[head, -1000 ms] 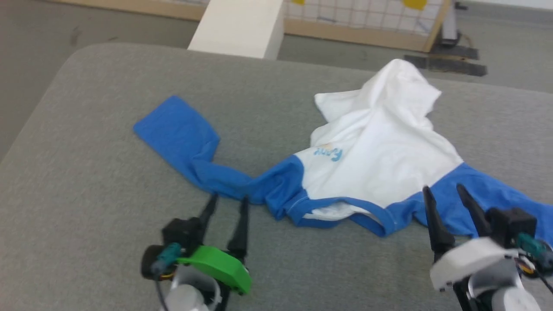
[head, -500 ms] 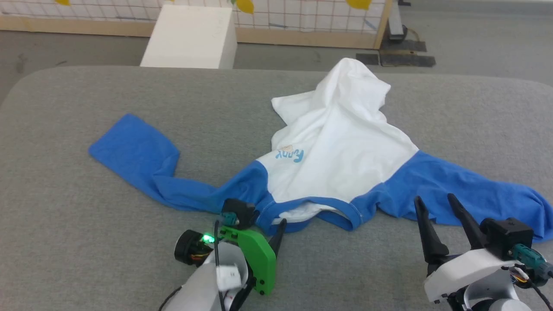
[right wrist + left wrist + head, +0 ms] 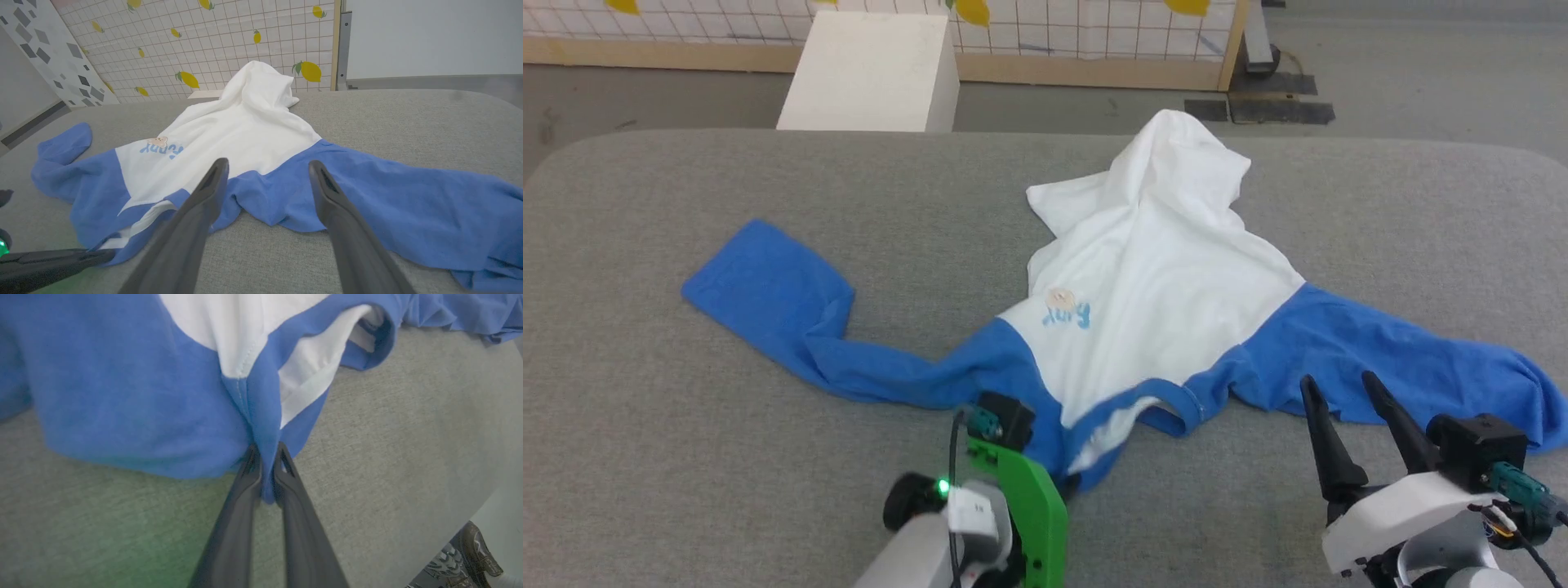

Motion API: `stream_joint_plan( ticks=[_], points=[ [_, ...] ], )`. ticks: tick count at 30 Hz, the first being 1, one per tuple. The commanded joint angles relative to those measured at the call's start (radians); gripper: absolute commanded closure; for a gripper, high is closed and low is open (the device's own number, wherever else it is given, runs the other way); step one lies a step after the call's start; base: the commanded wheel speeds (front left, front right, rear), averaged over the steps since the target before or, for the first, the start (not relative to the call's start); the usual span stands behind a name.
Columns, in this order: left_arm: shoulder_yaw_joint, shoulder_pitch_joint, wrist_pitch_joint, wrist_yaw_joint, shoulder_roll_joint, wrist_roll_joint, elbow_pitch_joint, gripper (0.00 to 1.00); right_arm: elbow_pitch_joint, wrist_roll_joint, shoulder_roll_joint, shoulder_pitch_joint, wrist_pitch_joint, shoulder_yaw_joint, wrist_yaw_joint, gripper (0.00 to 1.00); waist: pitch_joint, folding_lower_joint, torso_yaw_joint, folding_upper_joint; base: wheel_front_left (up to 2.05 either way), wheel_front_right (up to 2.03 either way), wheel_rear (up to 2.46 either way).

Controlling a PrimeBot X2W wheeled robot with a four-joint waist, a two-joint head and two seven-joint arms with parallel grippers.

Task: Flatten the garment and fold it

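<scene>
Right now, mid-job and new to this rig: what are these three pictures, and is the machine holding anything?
This is a two-armed robot; each arm ends in a claw with two long dark fingers. The wide picture comes from its head, looking down on a grey padded surface. The other two come from cameras on its wrists, each looking along that claw's fingers. On the surface lies a rumpled white shirt with blue sleeves spread to either side. The left claw is shut on blue cloth at the shirt's neckband. The right claw is open and empty, just short of the sleeve on its side.
</scene>
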Motion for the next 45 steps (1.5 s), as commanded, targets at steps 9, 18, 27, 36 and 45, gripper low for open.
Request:
stream_joint_plan(
  ticks=[9, 18, 27, 36, 45],
  points=[
    [-0.023, 0.264, 0.209, 0.023, 0.125, -0.148, -0.300, 1.00, -0.003, 0.013, 0.001, 0.042, 0.034, -0.029, -0.002, 0.00, -0.043, 0.0001, 0.048, 0.0000, 0.00, 0.00, 0.00],
    [0.101, 0.365, -0.007, 0.090, 0.113, -0.163, -0.442, 0.00, 0.060, 0.029, 0.001, 0.065, 0.108, -0.133, -0.002, 0.00, -0.048, 0.0001, 0.064, 0.0000, 0.00, 0.00, 0.00],
    [0.233, 0.297, -0.484, 0.168, 0.100, 0.028, -0.355, 0.00, 0.199, 0.027, 0.001, -0.017, 0.158, -0.262, -0.002, 0.00, -0.046, 0.0001, 0.080, 0.0000, 0.00, 0.00, 0.00],
    [0.282, 0.227, -0.630, 0.203, 0.082, 0.126, -0.273, 0.00, 0.354, -0.081, 0.001, -0.173, 0.223, -0.391, -0.002, 0.00, 0.009, 0.0001, 0.102, 0.0000, 0.00, 0.00, 0.00],
    [0.329, 0.217, -0.634, 0.176, 0.054, 0.145, -0.265, 0.00, 0.462, -0.219, 0.001, -0.244, 0.427, -0.435, -0.002, 1.00, 0.044, 0.0001, 0.118, 0.0000, 0.00, 0.00, 0.00]
  ],
)
